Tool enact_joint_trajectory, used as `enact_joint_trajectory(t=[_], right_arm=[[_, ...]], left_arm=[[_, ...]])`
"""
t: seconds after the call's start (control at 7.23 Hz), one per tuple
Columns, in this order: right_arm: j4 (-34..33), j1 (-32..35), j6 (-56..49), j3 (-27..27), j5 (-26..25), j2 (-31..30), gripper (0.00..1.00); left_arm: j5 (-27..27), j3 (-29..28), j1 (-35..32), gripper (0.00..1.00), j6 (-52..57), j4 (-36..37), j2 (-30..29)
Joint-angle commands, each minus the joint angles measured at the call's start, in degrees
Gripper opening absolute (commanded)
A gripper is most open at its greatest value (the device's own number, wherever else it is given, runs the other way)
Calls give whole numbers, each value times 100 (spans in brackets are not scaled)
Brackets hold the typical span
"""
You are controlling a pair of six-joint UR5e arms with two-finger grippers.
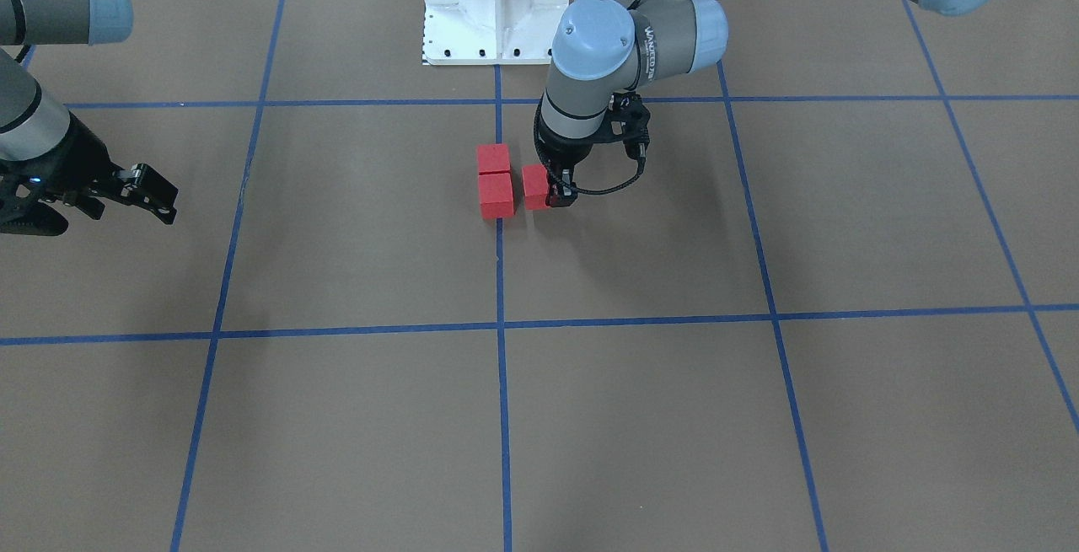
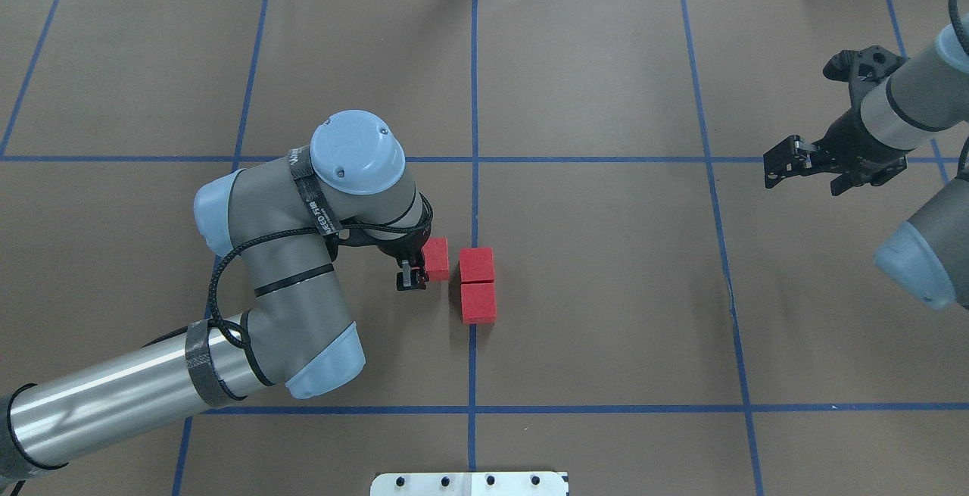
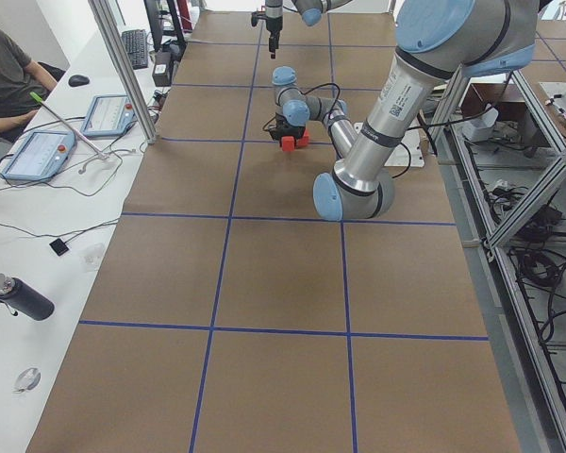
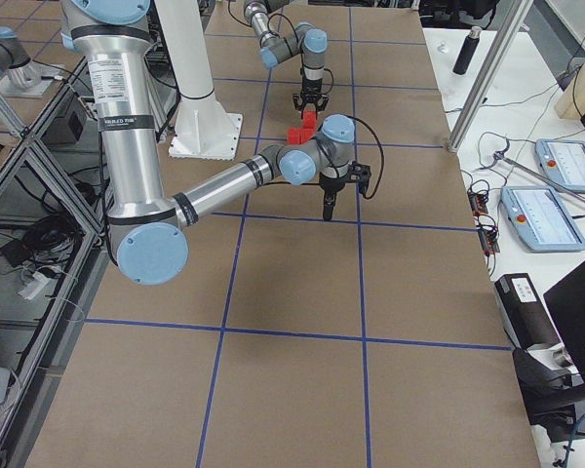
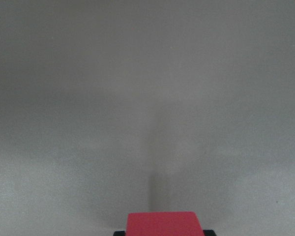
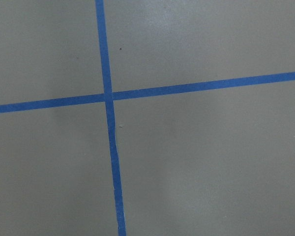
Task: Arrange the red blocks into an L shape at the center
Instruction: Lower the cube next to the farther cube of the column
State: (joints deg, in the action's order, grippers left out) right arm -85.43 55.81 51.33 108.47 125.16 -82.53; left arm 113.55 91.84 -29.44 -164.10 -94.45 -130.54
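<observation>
Brown gridded table (image 1: 641, 417): two red blocks (image 1: 496, 183) abutted on the middle blue line (image 1: 501, 282); the third block (image 1: 534, 186), just beside them, was pinched by the left gripper (image 2: 421, 269). Well apart, the right gripper (image 1: 156, 195) hung spread. Cubes judged light, rigid, and best gripped across opposite flat faces.

The brown matte worktop (image 2: 606, 291) carries two touching small red cubes (image 2: 477, 265) on its middle blue tape line (image 2: 474, 102). A third red cube (image 2: 436, 257) sits just left of them. A white base plate (image 2: 469, 483) lies at the near edge.
</observation>
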Motion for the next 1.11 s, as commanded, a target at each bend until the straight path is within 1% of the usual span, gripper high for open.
enact_joint_trajectory(t=[0.0, 0.28, 0.41, 0.97], right_arm=[[9, 0, 0, 8, 0, 0, 100], [9, 0, 0, 8, 0, 0, 100], [0, 0, 0, 8, 0, 0, 100], [0, 0, 0, 8, 0, 0, 100]], left_arm=[[-8, -9, 52, 0, 1, -39, 2], [-8, -61, 70, 0, 1, -74, -7], [-8, -131, 78, 0, -25, -222, -15], [-8, -219, 87, 0, -25, -249, -24]])
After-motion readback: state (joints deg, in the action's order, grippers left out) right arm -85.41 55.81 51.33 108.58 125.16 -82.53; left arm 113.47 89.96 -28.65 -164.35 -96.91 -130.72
